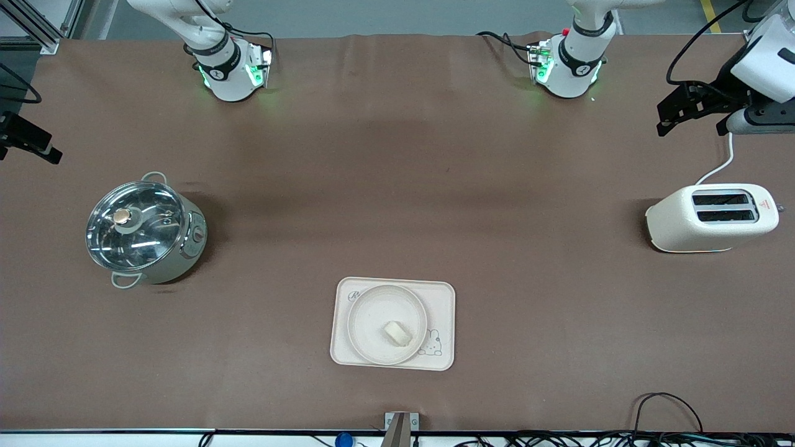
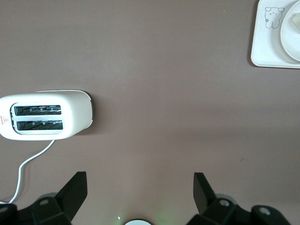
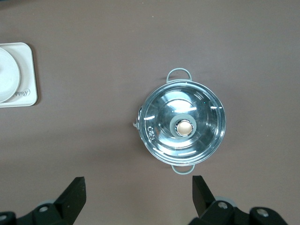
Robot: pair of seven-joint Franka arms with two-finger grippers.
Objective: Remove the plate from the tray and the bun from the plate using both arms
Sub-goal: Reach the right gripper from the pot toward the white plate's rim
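One bun point(image 1: 398, 333), one plate point(image 1: 372, 310)

Brown-covered table point(image 1: 397, 186) carrying three things directly — a tray, a pot, a toaster.
The rabbit-printed tray point(image 1: 442, 298) is sitting nearest the front camera; the lidded steel pot point(image 1: 144, 231) is standing toward the right arm's end, the white toaster point(image 1: 712, 217) lying toward the left arm's end — all well apart.
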